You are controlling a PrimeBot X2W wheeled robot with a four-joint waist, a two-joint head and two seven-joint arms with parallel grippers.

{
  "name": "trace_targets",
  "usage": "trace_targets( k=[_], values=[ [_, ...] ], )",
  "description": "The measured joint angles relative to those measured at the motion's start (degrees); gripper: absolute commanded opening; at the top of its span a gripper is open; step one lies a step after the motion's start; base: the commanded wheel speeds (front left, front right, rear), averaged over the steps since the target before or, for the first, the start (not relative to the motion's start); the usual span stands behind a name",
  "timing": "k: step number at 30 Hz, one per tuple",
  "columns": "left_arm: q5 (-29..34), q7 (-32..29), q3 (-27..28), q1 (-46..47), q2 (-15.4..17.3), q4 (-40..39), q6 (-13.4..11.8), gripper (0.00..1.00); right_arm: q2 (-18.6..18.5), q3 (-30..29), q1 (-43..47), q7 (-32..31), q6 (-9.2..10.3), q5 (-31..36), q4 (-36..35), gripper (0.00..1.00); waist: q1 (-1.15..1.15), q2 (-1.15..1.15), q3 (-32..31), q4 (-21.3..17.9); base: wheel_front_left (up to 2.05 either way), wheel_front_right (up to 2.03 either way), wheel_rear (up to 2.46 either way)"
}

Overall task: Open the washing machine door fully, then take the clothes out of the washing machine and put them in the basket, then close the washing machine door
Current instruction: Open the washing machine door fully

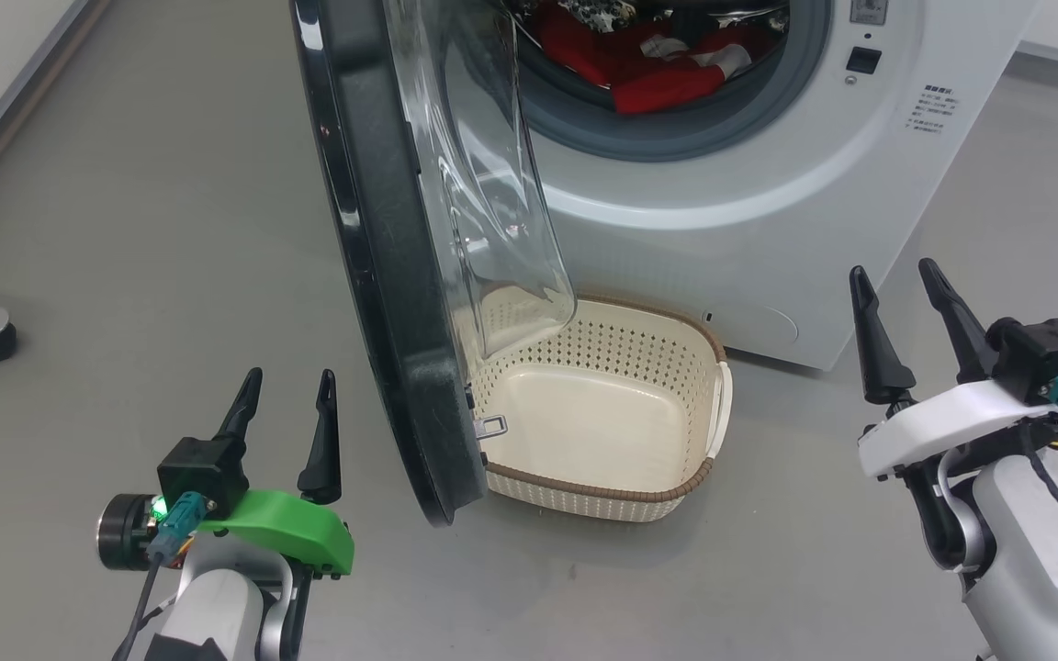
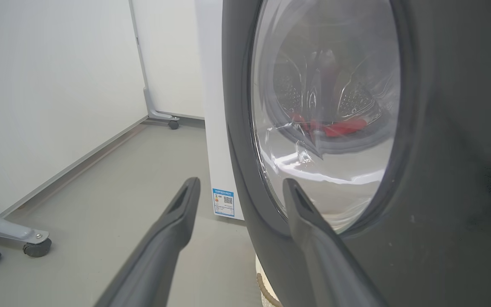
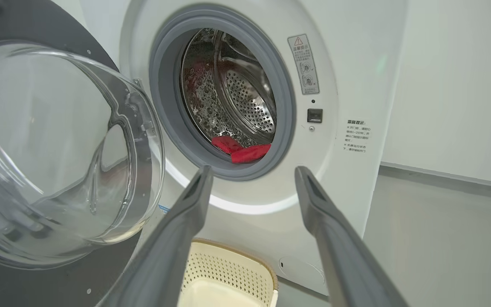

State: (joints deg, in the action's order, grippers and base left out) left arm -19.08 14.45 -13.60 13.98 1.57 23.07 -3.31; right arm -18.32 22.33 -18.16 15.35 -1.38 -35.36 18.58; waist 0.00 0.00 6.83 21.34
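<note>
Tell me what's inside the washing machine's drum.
Red clothes with white bands lie at the bottom of the steel drum. The grey rubber ring hides the drum's floor, so how much lies there cannot be told.

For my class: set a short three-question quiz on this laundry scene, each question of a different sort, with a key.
1. True or false: the basket is empty.
2. Where are the clothes? A. in the drum B. in the basket C. on the floor
3. Fill in: the jaws of the left gripper and the right gripper are ____.
Key: 1 true; 2 A; 3 open.
</note>
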Motion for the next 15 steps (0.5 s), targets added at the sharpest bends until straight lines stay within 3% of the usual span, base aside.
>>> trace_targets(
  k=[5, 15],
  values=[
    [0.00, 0.00, 0.04, -0.04, 0.00, 0.01, 0.00, 1.00, 1.72, -2.77, 0.04, -0.44, 3.10, 4.89, -1.34, 1.00, 0.00, 0.00, 0.02, -0.03, 0.00, 0.00, 0.00],
    [0.00, 0.00, 0.08, -0.18, 0.00, 0.04, 0.00, 1.00, 4.46, -4.37, 2.71, -0.44, 4.97, 9.50, -2.32, 1.00, 0.00, 0.00, 0.10, -0.03, 0.00, 0.00, 0.00]
  ],
)
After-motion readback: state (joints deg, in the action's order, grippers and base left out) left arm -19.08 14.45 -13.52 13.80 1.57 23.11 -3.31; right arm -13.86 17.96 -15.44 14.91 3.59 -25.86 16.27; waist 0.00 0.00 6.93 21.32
